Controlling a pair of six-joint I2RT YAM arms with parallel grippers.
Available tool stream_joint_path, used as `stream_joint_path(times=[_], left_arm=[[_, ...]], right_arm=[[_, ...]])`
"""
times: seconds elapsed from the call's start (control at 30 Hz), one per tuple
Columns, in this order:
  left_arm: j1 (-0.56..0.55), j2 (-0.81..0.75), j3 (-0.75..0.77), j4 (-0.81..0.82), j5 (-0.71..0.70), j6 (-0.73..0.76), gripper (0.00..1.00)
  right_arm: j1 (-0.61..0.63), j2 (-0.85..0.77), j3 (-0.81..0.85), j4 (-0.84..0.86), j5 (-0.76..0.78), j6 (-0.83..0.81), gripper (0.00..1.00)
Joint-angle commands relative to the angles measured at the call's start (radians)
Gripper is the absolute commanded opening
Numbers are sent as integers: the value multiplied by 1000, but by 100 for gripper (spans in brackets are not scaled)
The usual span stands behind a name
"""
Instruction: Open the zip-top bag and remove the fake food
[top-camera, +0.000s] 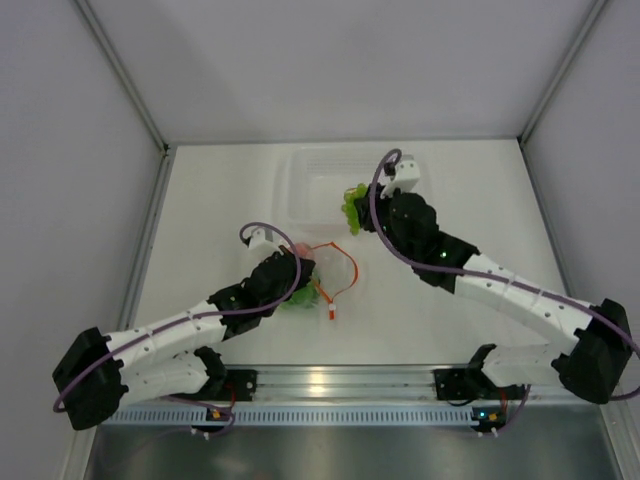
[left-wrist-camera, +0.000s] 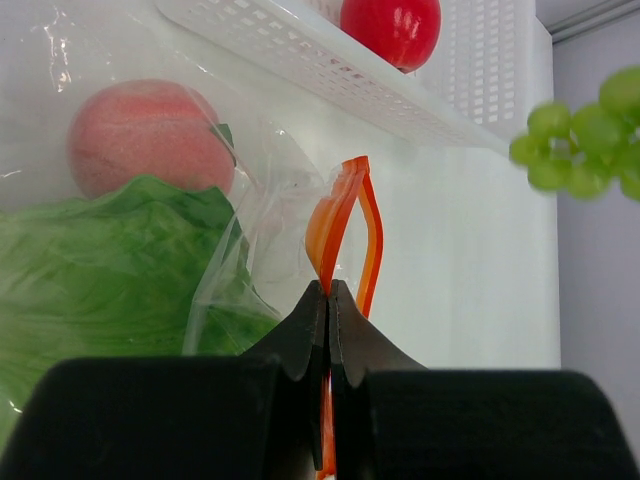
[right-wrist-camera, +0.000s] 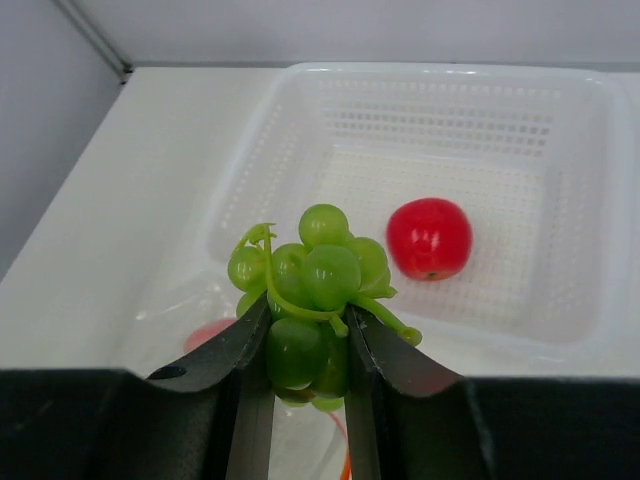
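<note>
The clear zip-top bag (top-camera: 318, 268) lies mid-table with its orange-red zip strip (left-wrist-camera: 345, 225) open in a loop. My left gripper (left-wrist-camera: 329, 290) is shut on that strip. Inside the bag lie the green lettuce (left-wrist-camera: 100, 265) and the pinkish-red round fruit (left-wrist-camera: 148, 135). My right gripper (right-wrist-camera: 305, 335) is shut on the green grape bunch (right-wrist-camera: 310, 270) and holds it above the near edge of the white tray (right-wrist-camera: 575, 340). The bunch also shows in the top view (top-camera: 355, 208). The red tomato (right-wrist-camera: 429, 238) lies in the tray.
The white perforated tray (top-camera: 300, 190) stands at the back middle of the table. Grey walls close in the left, right and back sides. A metal rail (top-camera: 340, 385) runs along the near edge between the arm bases.
</note>
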Motion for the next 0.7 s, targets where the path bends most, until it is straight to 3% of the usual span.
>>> stream_joint_path(times=[0.0, 0.13, 0.27, 0.53, 0.67], left_arm=[[-1, -4, -2, 40, 6, -20, 0], [-1, -4, -3, 42, 15, -27, 0], [-3, -13, -8, 40, 26, -30, 0], [-3, -9, -8, 51, 41, -28, 0], [-3, -10, -2, 50, 47, -16, 0]], right_arm=[[-113, 113, 118, -108, -70, -43, 6], [-238, 226, 216, -125, -166, -52, 6], [-357, 376, 338, -167, -170, -77, 6], [-411, 625, 538, -278, -144, -183, 8], [-411, 694, 569, -292, -133, -187, 26]])
